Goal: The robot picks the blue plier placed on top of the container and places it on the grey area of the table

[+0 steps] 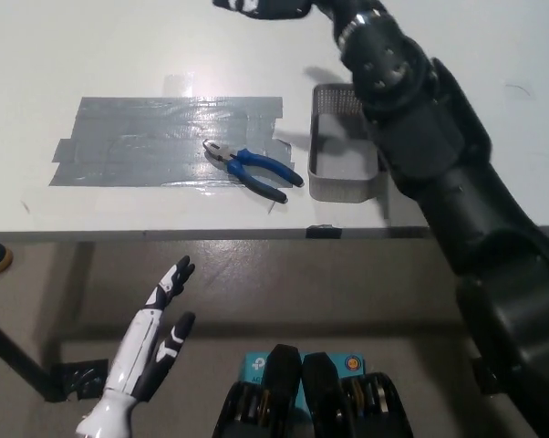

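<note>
1. Two hands show in the head view, and neither holds anything that can be seen.
2. The blue plier (253, 170) lies flat on the grey area (156, 142), at that patch's lower right corner, a little left of the frame's centre. Its metal nose points to the upper left and its blue handles splay toward the lower right – the handle ends reach just past the tape's edge onto the white table (92, 46).
3. The container (344, 170) stands just right of the plier, apart from it: a grey mesh tray with a pale floor, its long side running up the frame. Its upper right part is hidden behind the black arm.
4. The right hand (261, 6) is at the top edge of the frame, above the table and well apart from the plier. Most of it is cut off by the frame, so I cannot tell whether its fingers are apart or together.
5. The black arm runs from that hand down to the lower right corner, passing over the container's far side.
6. The left hand (156, 342) hangs in the air at the lower left, in front of the table's front edge (off the tabletop altogether), its fingers spread apart and empty.
</note>
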Tool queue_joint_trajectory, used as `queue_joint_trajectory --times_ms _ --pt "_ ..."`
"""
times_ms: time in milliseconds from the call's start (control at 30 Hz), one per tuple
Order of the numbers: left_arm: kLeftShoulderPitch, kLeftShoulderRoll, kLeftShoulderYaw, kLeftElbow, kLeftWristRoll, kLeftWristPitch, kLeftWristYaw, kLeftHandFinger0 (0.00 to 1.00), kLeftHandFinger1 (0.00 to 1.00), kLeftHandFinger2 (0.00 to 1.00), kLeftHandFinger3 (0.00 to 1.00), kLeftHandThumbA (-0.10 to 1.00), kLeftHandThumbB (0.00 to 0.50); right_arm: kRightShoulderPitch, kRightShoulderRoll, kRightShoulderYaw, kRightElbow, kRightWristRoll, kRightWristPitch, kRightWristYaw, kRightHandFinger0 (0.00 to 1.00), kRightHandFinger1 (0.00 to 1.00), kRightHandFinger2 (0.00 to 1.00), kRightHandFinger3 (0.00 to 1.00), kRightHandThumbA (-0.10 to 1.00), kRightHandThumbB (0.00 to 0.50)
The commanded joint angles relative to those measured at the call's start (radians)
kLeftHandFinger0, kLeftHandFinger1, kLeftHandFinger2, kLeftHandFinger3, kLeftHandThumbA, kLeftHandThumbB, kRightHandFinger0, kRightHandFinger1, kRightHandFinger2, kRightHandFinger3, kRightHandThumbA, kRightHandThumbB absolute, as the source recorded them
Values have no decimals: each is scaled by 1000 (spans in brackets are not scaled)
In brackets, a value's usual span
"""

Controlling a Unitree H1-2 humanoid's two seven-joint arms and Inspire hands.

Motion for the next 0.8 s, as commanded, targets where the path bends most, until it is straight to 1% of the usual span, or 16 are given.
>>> queue_joint_trajectory --times_ms 0,33,67,133,200,233,267,300,333,400,433,467,567,667,700,767 --pt "-167 11 53 37 -71 -10 12 1000 1000 1000 1000 1000 179 103 -172 -102 -776 210 145 178 1000 1000 1000 1000 1000 425" --pt "-177 10 54 39 -73 -2 11 1000 1000 1000 1000 1000 188 124 -179 -117 -835 228 156 173 1000 1000 1000 1000 1000 422" --pt "-184 9 55 36 -71 9 10 1000 1000 1000 1000 1000 184 162 -186 -144 -918 295 168 174 1000 1000 1000 1000 1000 396" --pt "-207 12 59 45 -69 19 11 1000 1000 1000 1000 1000 176 215 -200 -184 -1047 364 202 161 1000 1000 1000 1000 1000 403" --pt "-217 15 64 48 -73 25 11 1000 1000 1000 1000 1000 176 242 -207 -198 -1101 386 214 148 1000 1000 1000 1000 1000 401" --pt "-218 15 66 46 -76 27 12 1000 1000 1000 1000 1000 175 290 -219 -210 -1171 388 223 135 1000 1000 1000 1000 1000 390" --pt "-223 14 66 53 -78 23 13 1000 1000 1000 1000 1000 175 324 -223 -215 -1207 360 216 120 1000 1000 1000 1000 1000 341" --pt "-227 11 66 56 -81 22 14 1000 1000 1000 1000 1000 185 366 -221 -223 -1240 336 197 97 1000 1000 1000 1000 1000 307" --pt "-227 8 65 60 -83 16 15 1000 1000 1000 1000 1000 186 429 -213 -232 -1273 321 151 66 1000 1000 1000 1000 1000 260" --pt "-226 7 64 66 -93 4 13 1000 1000 1000 1000 1000 182 520 -199 -243 -1328 309 130 34 1000 1000 1000 1000 1000 250" --pt "-219 8 66 63 -93 2 15 1000 1000 1000 1000 1000 179 577 -174 -247 -1369 331 130 14 1000 1000 1000 1000 1000 250" --pt "-218 9 68 64 -94 0 16 1000 1000 1000 1000 1000 165 600 -167 -246 -1380 334 125 8 1000 1000 1000 1000 1000 237" --pt "-215 12 75 70 -102 0 18 1000 1000 1000 1000 1000 161 735 -134 -231 -1412 308 95 -6 1000 1000 1000 1000 1000 224" --pt "-209 7 75 74 -108 -3 17 1000 1000 1000 1000 1000 169 859 -77 -204 -1358 298 23 -29 1000 1000 1000 1000 1000 176" --pt "-204 6 74 76 -108 -5 18 1000 1000 1000 1000 1000 176 900 -64 -192 -1312 280 -21 -36 1000 1000 1000 1000 1000 163" --pt "-184 5 73 71 -108 -8 17 1000 1000 1000 1000 1000 183 960 -46 -179 -1237 255 -75 -47 1000 1000 1000 1000 1000 176"
